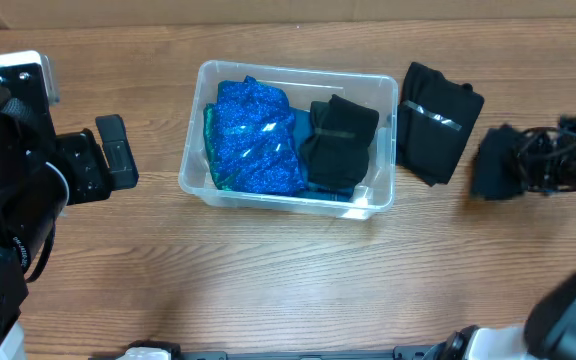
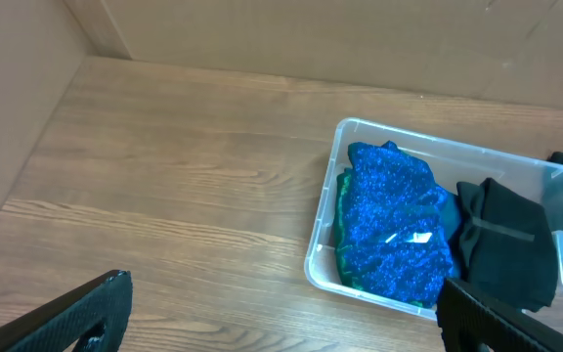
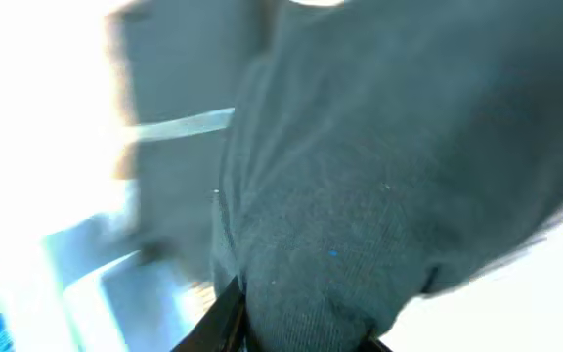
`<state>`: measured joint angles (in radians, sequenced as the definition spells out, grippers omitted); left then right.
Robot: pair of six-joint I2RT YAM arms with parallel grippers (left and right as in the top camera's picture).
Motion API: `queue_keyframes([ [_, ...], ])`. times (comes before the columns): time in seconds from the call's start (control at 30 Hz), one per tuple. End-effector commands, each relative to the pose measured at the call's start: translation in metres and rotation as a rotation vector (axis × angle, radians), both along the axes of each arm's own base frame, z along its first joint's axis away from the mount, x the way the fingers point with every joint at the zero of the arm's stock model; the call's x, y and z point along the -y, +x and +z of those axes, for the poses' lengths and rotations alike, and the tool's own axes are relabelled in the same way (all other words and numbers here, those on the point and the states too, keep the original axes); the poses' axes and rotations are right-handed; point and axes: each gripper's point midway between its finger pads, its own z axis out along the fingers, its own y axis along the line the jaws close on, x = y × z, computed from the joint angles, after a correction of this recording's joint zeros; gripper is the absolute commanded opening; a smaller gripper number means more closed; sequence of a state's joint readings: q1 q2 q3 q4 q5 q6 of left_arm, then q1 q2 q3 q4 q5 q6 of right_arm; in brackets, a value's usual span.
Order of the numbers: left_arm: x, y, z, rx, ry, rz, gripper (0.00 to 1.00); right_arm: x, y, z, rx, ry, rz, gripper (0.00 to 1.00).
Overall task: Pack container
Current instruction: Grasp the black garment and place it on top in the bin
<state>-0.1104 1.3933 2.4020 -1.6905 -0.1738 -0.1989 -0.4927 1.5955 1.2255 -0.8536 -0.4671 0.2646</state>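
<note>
Container sits mid-tabletop, long axis 9-to-3. Blue cloth is inside at the 9 end and black cloth at the 3 end. Black banded bundle is outside, just beside the 3 o'clock wall. Right fingers are further out at 3–4 o'clock. Their view is blurred and full of dark fabric, so can't tell if they're clamped. Left fingers are wide apart, empty, well off at 9. The bundle looks like the right arm's job: carry toward 9.
</note>
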Motion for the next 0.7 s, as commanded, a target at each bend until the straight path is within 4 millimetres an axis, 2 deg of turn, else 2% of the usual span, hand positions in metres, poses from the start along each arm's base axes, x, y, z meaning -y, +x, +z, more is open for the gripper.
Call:
queue_keyframes([
  [0.0,-0.004,-0.002,0.003,0.009,0.025,0.007,1.00,-0.067,0.002,0.098,0.270,0.001,0.179,0.18],
  [0.07,-0.004,-0.002,0.003,0.009,0.025,0.006,1.00,-0.102,-0.004,0.122,0.332,0.045,0.253,0.18],
  [0.17,-0.004,-0.002,0.003,0.009,0.025,0.007,1.00,-0.145,-0.012,0.134,0.342,0.096,0.325,0.18],
  [0.2,-0.004,-0.002,0.003,0.009,0.025,0.006,1.00,-0.168,-0.015,0.134,0.325,0.129,0.361,0.18],
  [0.3,-0.004,-0.002,0.003,0.009,0.025,0.006,1.00,-0.211,-0.012,0.127,0.284,0.172,0.388,0.18],
  [0.5,-0.004,-0.002,0.003,0.009,0.025,0.006,1.00,-0.293,0.011,0.121,0.314,0.225,0.420,0.18],
  [0.6,-0.004,-0.002,0.003,0.009,0.025,0.006,1.00,-0.326,0.020,0.115,0.322,0.265,0.429,0.18],
  [0.67,-0.004,-0.002,0.003,0.009,0.025,0.007,1.00,-0.338,0.027,0.102,0.309,0.250,0.409,0.19],
])
